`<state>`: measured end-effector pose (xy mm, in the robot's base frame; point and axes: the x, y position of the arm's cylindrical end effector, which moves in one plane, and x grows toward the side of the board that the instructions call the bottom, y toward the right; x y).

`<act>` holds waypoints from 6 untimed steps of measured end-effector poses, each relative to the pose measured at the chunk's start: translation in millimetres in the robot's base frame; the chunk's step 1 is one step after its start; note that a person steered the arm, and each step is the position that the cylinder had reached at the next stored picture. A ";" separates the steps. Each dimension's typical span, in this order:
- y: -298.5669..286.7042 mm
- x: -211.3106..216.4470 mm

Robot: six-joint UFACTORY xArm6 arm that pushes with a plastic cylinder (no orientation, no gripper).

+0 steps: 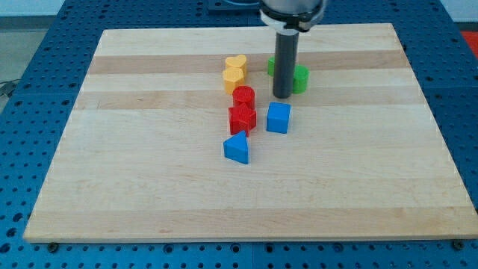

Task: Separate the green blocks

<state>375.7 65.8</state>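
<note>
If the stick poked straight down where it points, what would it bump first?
Just the wooden board: my tip already seems to rest on it, between the two green blocks. Depth is hard to judge, so it may touch one.

My tip [282, 96] between green blocks [300, 78]

Green blocks [300, 78], dark rod [284, 63]

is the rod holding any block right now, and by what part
Nothing is held; I have only a rod. My tip stands in front of the two green blocks, partly hiding them; whether it touches either cannot be told.
</note>
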 end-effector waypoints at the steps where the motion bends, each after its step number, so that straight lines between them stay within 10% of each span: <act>1: 5.7 -26.8; 6: 10.4 -73.7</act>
